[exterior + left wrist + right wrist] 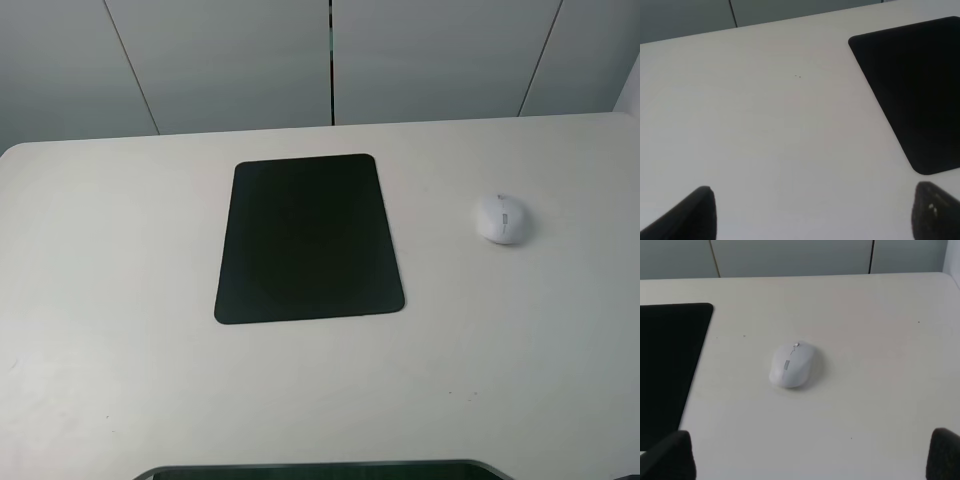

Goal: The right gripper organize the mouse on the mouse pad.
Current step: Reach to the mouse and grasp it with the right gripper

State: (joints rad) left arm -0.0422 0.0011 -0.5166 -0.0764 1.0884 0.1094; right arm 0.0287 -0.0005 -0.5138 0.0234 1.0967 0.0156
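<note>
The white mouse (502,218) lies on the pale table, to the right of the black mouse pad (308,238) and apart from it. Neither gripper shows in the exterior high view. In the right wrist view the mouse (791,365) lies ahead of my right gripper (805,457), between the lines of its two spread fingers, with the pad's edge (667,365) beside it. The right gripper is open and empty. My left gripper (812,215) is open and empty over bare table, with a corner of the pad (912,85) ahead to one side.
The table (120,300) is a pale, flat surface with grey wall panels (330,60) behind its far edge. A dark curved edge (320,470) shows at the near edge of the exterior high view.
</note>
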